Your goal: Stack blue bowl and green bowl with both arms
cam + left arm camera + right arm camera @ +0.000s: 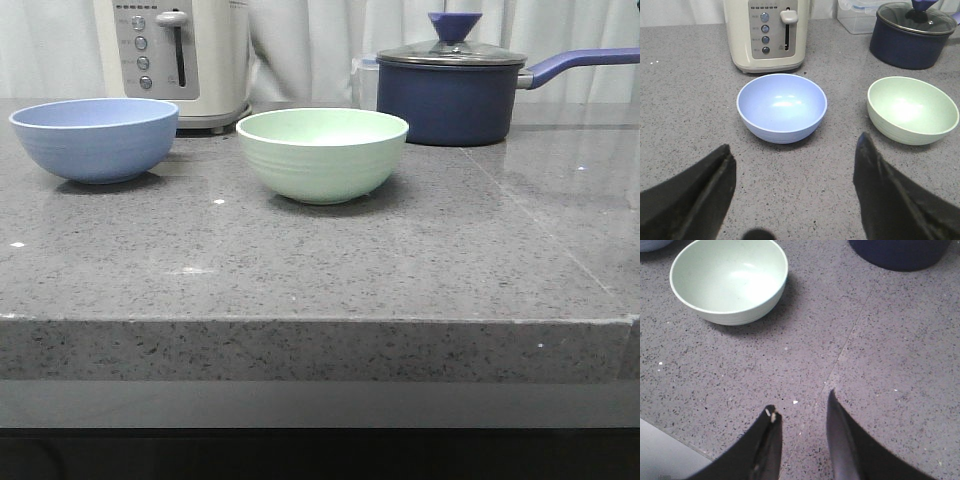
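The blue bowl point(95, 138) stands upright and empty at the left of the grey counter; it also shows in the left wrist view point(781, 107). The green bowl point(322, 153) stands upright and empty near the middle, apart from the blue one; it shows in the left wrist view point(912, 110) and the right wrist view point(729, 280). My left gripper point(795, 152) is wide open and empty, short of the blue bowl. My right gripper point(802, 402) is open and empty over bare counter, short of the green bowl. Neither arm shows in the front view.
A cream toaster point(180, 55) stands behind the blue bowl. A dark navy saucepan point(455, 90) with a glass lid and long handle stands at the back right. A clear plastic box point(855, 15) sits beside it. The counter's front edge point(320, 322) runs across.
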### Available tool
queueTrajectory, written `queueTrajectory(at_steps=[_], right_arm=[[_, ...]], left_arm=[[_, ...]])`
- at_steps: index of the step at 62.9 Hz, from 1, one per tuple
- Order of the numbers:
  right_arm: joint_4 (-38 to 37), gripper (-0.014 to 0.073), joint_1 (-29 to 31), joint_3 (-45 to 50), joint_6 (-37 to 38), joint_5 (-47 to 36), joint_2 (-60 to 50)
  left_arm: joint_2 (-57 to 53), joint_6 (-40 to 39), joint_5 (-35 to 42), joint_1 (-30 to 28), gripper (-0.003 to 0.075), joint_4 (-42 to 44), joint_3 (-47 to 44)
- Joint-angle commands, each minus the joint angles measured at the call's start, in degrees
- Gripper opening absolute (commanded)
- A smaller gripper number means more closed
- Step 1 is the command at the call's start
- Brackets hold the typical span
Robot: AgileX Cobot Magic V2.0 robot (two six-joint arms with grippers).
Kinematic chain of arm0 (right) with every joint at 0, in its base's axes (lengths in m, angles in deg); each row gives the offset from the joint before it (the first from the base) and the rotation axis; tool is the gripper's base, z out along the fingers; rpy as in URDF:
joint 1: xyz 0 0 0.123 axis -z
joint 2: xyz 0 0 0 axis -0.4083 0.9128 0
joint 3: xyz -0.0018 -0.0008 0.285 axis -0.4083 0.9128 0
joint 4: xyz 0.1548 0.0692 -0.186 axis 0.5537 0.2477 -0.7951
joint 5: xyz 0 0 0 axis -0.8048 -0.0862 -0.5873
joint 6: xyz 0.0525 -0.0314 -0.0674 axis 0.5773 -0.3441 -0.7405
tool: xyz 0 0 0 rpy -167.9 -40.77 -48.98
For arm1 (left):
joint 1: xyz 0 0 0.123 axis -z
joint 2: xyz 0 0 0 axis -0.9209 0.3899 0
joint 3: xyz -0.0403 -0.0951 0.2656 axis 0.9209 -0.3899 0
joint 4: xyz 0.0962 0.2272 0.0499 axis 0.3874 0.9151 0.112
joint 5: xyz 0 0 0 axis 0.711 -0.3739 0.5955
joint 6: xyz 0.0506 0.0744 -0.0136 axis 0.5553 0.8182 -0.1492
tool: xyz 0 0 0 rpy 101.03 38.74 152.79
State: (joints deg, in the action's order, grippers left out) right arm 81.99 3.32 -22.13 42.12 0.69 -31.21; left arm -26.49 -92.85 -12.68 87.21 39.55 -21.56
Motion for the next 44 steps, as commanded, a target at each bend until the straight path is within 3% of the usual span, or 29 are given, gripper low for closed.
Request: queueTrajectory(at_steps=[1,23,36,39,44], right_arm=[[0.5,0.0260,-0.1,-1.3,-0.6,-3.9,-0.6],[0.5,0.0253,-0.1,-1.3,-0.6,-4.1,-0.4],[0.5,-0.0022,-0.1,-1.3,-0.6,-5.6,2.9],[0.5,-0.0064,-0.1,-1.3,-0.6,-6.4,4.2],[0.5,-0.0062,-0.1,-1.5,-0.6,-8.2,6.8]], left_arm=[[0.5,-0.1,4.1,0.5,0.0491,-0.1,1.5],[0.5,-0.1,4.1,0.5,0.0491,-0.1,1.5],[0.5,-0.1,4.1,0.5,0.0491,-0.1,1.5],[0.5,-0.1,4.1,0.5,0.0491,-0.1,1.5],[0.5,-0.1,4.1,0.5,0.0491,-0.1,1.5]])
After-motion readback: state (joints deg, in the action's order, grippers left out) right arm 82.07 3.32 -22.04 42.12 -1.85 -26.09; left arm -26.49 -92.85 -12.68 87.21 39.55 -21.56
